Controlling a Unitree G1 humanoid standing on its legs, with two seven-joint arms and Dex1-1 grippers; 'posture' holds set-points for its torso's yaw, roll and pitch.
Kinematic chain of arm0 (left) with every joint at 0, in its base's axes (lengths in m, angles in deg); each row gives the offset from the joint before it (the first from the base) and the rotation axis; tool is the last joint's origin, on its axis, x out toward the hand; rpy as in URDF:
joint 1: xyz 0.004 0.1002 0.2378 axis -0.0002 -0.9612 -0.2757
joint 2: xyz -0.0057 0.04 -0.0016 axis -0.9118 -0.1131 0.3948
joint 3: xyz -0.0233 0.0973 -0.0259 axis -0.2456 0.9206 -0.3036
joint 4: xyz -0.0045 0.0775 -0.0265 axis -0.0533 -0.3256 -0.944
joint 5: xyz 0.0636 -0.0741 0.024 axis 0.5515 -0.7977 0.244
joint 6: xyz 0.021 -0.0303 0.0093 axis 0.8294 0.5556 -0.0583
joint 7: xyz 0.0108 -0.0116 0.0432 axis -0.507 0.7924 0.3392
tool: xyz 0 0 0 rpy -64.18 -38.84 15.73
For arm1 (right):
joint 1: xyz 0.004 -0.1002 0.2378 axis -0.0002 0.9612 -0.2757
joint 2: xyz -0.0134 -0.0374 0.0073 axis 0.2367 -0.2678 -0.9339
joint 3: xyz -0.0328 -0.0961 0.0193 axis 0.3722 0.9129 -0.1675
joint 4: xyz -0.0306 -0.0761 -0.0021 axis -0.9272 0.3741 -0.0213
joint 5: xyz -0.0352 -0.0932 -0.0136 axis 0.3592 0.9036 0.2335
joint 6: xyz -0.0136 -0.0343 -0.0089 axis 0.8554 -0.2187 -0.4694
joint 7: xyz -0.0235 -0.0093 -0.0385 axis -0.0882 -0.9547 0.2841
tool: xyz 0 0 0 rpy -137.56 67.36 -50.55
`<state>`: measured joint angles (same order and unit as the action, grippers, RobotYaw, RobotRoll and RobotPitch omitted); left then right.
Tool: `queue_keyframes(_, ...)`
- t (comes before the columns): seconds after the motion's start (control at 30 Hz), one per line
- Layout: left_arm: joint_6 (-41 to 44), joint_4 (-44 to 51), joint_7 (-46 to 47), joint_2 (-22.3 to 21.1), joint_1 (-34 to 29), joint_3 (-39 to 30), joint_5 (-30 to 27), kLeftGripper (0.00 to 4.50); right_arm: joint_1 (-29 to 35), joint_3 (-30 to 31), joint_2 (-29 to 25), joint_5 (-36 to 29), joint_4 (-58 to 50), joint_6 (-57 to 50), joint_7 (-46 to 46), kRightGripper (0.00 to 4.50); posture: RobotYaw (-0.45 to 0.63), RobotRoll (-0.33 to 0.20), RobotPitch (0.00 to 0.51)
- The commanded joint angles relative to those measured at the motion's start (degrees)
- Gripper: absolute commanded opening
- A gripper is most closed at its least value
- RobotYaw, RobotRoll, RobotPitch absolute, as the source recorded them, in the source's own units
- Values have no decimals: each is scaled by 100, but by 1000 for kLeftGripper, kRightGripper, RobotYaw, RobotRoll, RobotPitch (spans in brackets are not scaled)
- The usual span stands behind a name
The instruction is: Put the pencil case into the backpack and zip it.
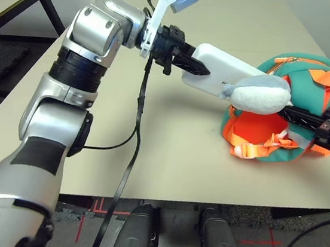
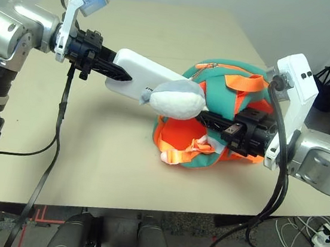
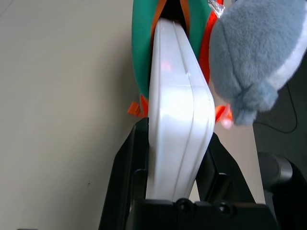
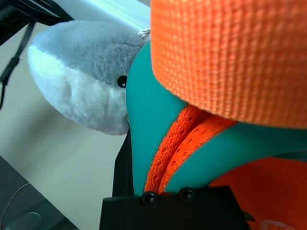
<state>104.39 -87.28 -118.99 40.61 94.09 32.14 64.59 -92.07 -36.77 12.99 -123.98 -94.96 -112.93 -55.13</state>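
Beige and mostly bare, the table (image 1: pixel 166 160) carries only the backpack (image 2: pixel 222 148), lying on its side near the right edge with its opening turned toward the left arm. That facing matters: the left gripper (image 1: pixel 190 64) has its two black fingers clamped on one end of the pencil case (image 1: pixel 222 72), held out level, so the free end points into the gap, and the left wrist view shows that end just entering between the teal and orange edges. The right gripper (image 2: pixel 216 121) has its fingers closed on the teal fabric beside the opening, probably to keep the mouth spread and the bag from sliding. The plush fish (image 2: pixel 177 100) hangs over the case, crowding the entry.
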Motion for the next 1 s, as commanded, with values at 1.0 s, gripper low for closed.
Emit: queue_keyframes(1.0,-2609,-3771,-194,1638,855,231,1019,1362,-311,344,723,387,-230,-42,-25,152,-124,0,90)
